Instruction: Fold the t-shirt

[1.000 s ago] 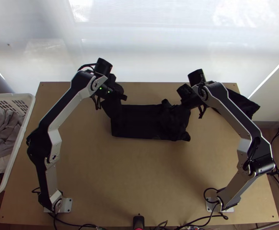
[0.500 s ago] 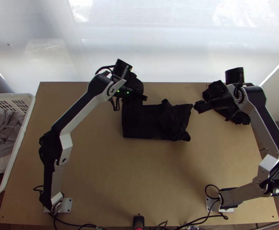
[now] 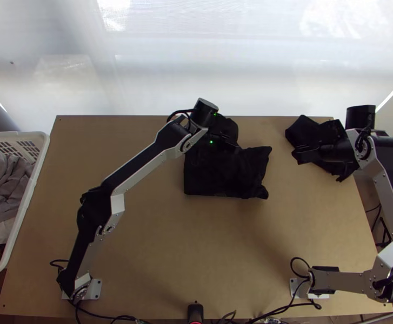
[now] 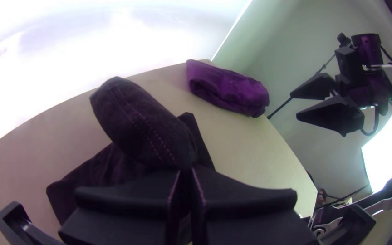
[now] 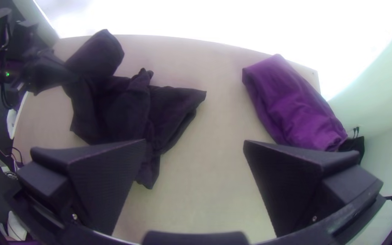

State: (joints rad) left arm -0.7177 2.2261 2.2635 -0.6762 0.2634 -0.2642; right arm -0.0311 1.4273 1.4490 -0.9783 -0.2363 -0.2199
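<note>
The black t-shirt [image 3: 226, 175] lies folded into a compact bundle at the middle back of the table. At its upper left, my left gripper [image 3: 234, 144] is shut on the cloth; in the left wrist view the pads of this gripper [image 4: 186, 181] press together with a rounded flap of the t-shirt [image 4: 146, 122] standing up beyond them. My right gripper [image 3: 299, 154] is over the right part of the table, apart from the t-shirt. The right wrist view shows this gripper [image 5: 194, 145] wide open with nothing between its fingers, and the t-shirt [image 5: 123, 104] off to one side.
Another folded dark cloth [image 3: 310, 132], purple in the wrist views [image 5: 291, 104], lies at the table's back right, partly under my right arm. A white basket [image 3: 45, 146] of grey clothes stands at the left. Bare tabletop [image 3: 196, 243] stretches in front of the t-shirt.
My left gripper has moved right, carrying the t-shirt's left end over, so the bundle is shorter. My right gripper has moved away from the t-shirt to the right.
</note>
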